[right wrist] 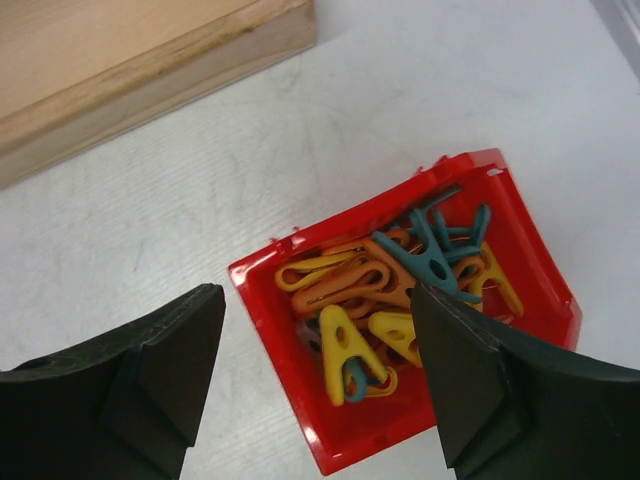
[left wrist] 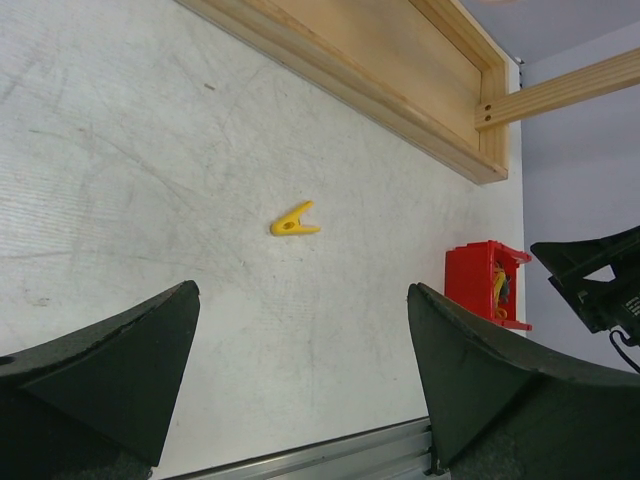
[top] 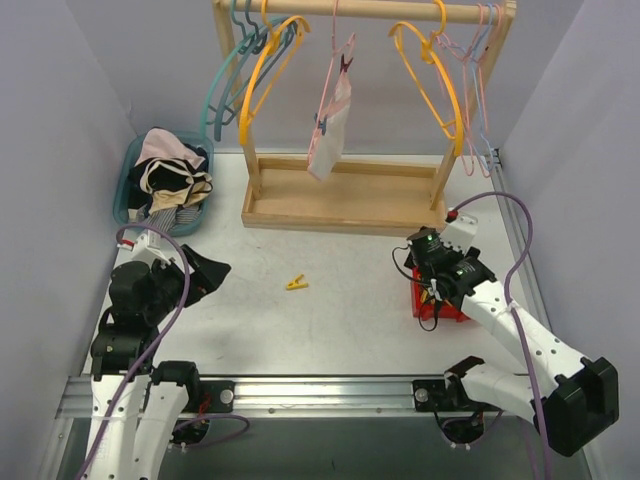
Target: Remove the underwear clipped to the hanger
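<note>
The pale pink-white underwear (top: pixel 330 125) hangs from a pink hanger (top: pixel 334 35) on the wooden rack, held by a red clip (top: pixel 346 63) at the top and a blue clip (top: pixel 320 127) lower down. I cannot pick out the plain black underwear; some dark cloth lies in the basket (top: pixel 127 185). My left gripper (top: pixel 207 271) (left wrist: pixel 300 300) is open and empty, well above the table at the front left. My right gripper (top: pixel 432 292) (right wrist: pixel 318 295) is open and empty, just above a red bin (right wrist: pixel 280 330) of clips.
A loose yellow clip (top: pixel 297 283) (left wrist: pixel 294 222) lies on the table between the arms. The red bin (top: pixel 452 314) (left wrist: pixel 470 285) sits at the right. The rack's wooden base tray (top: pixel 345 210) stands at the back, with several empty hangers (top: pixel 262 80) on the rail.
</note>
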You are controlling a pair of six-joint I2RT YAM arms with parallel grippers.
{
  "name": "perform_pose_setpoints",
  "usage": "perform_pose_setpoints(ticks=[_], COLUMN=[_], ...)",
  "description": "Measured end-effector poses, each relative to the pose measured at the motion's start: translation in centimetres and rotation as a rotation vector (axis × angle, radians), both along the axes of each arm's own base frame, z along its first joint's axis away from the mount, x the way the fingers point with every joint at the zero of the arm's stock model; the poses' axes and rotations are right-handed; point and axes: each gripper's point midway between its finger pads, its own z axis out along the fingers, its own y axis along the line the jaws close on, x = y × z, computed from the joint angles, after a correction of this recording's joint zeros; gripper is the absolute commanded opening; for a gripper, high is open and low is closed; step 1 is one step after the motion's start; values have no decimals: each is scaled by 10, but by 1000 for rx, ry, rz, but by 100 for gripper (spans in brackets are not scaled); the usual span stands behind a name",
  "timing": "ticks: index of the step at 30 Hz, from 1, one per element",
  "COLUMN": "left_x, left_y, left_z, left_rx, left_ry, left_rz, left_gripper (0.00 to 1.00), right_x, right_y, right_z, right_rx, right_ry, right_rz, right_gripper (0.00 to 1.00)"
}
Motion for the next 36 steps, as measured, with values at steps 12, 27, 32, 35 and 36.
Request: perform_pose_setpoints(ticks=[12,27,32,35,36], left_x=[-2,-8,-9,-10,-10], left_y=[0,2,2,2,2], left_z=[-1,3,2,1,1], left_rx=[3,6,6,7,7], left_ry=[-7,-42,-40,-38,-39], left_rz=[0,5,4,4,4], left_gripper=[94,94,94,94,94], right_x=[-23,-10,15,33,36], right_y=[243,324,334,331,330], right_z=[-9,-70,-75,-86,-89], right_rx=[106,-165,-166,-149,-142], right_ry=[44,93,67,86,96], right_rz=[1037,1553,1633,1659,1667], right_gripper=[94,99,99,97,96])
